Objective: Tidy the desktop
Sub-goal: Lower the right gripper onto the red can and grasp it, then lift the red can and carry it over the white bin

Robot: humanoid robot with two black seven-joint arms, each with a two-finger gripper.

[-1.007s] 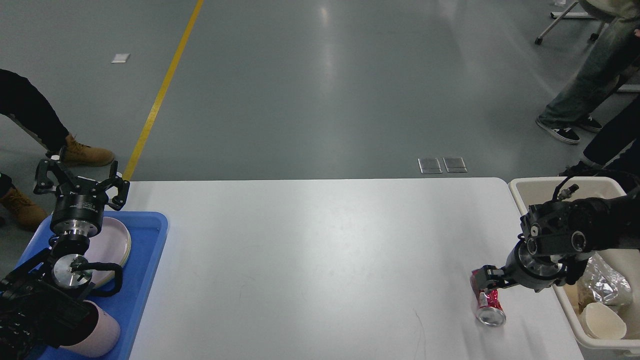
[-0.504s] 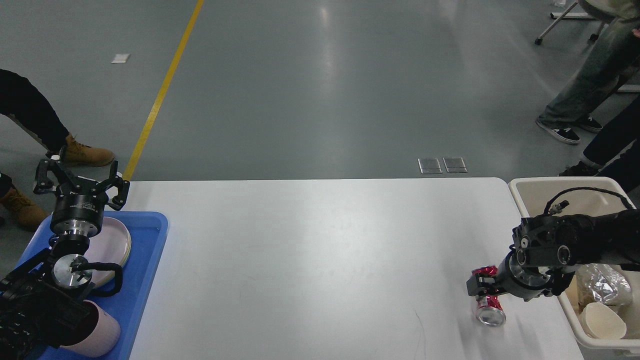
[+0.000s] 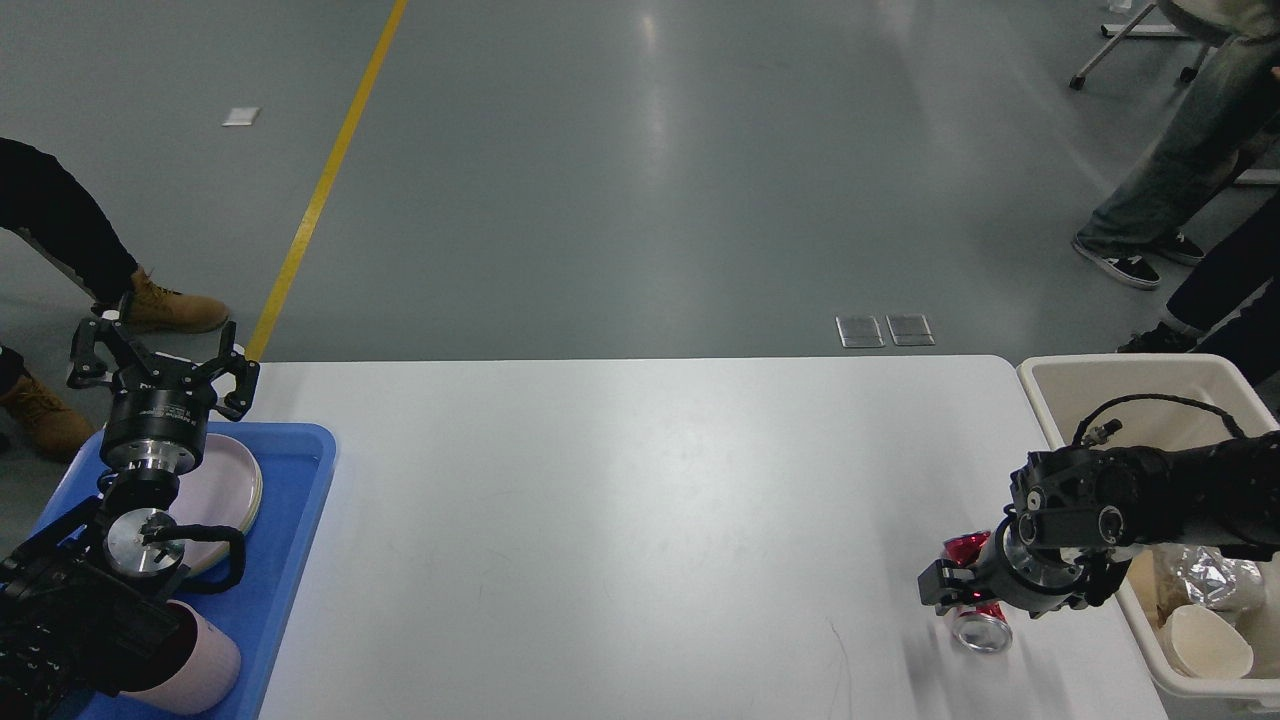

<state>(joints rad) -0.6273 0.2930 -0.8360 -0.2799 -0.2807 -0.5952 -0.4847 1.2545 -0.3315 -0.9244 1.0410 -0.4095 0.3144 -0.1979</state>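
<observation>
The right gripper (image 3: 950, 590) straddles the crushed red can (image 3: 972, 612) lying at five o'clock on the desktop (image 3: 640, 520), grip unconfirmed; clamp squarely before lifting toward the bin (image 3: 1100, 375) at three o'clock; left gripper (image 3: 160, 362) spread idle.

Black arms, silver wrist rings, looped black cables, black two-finger end effectors.

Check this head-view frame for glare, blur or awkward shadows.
Head view: overhead lights streak pale glare down the grey floor and softly across the desktop; slight smear beside the red can under the right gripper; elsewhere sharp, evenly lit.
</observation>
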